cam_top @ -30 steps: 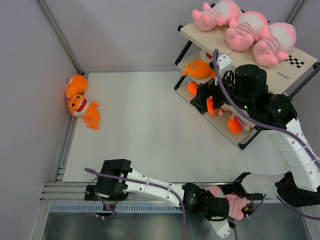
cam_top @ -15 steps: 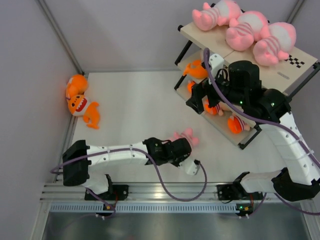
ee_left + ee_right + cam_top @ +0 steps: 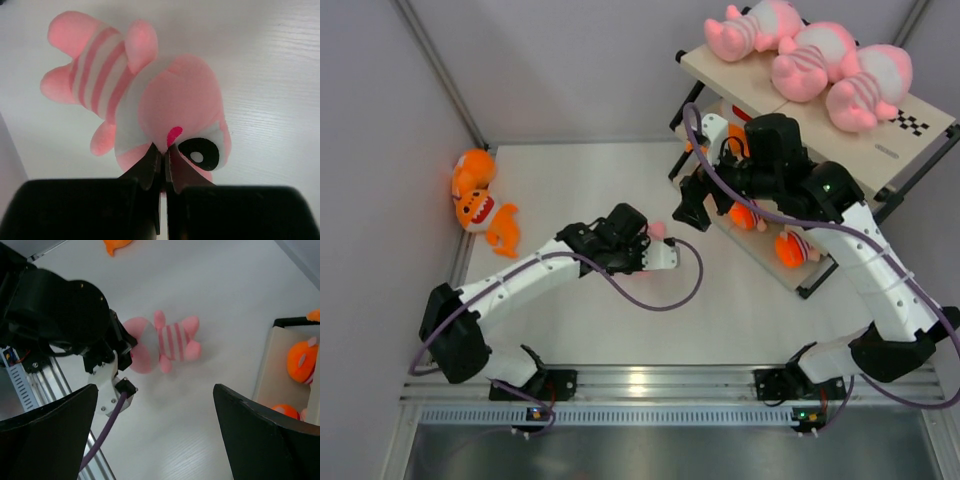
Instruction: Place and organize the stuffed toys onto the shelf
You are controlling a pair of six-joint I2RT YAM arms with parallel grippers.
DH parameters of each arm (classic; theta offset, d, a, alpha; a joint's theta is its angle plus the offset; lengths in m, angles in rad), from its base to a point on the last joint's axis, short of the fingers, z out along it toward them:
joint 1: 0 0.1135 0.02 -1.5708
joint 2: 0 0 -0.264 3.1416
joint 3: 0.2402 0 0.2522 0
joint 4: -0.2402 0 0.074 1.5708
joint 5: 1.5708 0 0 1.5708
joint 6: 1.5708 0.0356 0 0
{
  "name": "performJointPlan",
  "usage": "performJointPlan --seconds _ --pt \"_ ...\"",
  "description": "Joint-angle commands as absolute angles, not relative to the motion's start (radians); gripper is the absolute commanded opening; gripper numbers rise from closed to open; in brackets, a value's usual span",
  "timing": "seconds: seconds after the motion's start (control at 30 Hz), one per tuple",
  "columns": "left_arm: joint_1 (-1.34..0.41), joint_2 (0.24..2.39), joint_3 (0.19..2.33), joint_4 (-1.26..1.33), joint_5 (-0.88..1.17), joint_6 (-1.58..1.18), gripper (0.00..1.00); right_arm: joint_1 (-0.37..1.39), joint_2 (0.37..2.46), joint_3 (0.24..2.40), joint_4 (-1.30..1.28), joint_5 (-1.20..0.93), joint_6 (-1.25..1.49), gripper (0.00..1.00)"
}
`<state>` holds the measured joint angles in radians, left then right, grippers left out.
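The job looks well advanced but not finished. Three pink toys (image 3: 810, 60) lie in a row on the top board of the shelf (image 3: 740, 80), up beyond the right hand (image 3: 155, 400). Orange shelf toys (image 3: 790, 250) sit on the lower boards just behind that hand, but the arm covers too much of them to count.

The fourth pink toy (image 3: 165, 95) is in the left hand (image 3: 164, 156), whose fingers are pinched together on the edge of its head. It is out over the worktop (image 3: 600, 180), short of the shelf. The right hand is spread wide and holds nothing, poised off to the side of that toy, near the shelf.

Two orange floor-side toys (image 3: 480, 212) lie well off to the left hand's left, against the wall. They are not yet collected, so they and the pink one probably remain to be shelved.
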<state>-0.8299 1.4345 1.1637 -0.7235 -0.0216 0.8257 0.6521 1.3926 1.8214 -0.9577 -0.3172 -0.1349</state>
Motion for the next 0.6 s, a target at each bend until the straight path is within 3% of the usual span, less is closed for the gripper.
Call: performJointPlan --seconds 0.0,0.27,0.57 --pt "-0.808 1.313 1.200 -0.872 0.187 0.758 0.00 0.646 1.393 1.824 -0.926 -0.486 -0.222 0.99" --pt "-0.808 1.080 1.198 -1.049 0.347 0.989 0.00 0.635 1.442 1.681 -0.948 -0.578 -0.316 0.98" --pt "-0.810 1.049 1.289 -1.140 0.514 1.124 0.00 0.635 1.419 1.655 -0.997 -0.689 -0.427 0.99"
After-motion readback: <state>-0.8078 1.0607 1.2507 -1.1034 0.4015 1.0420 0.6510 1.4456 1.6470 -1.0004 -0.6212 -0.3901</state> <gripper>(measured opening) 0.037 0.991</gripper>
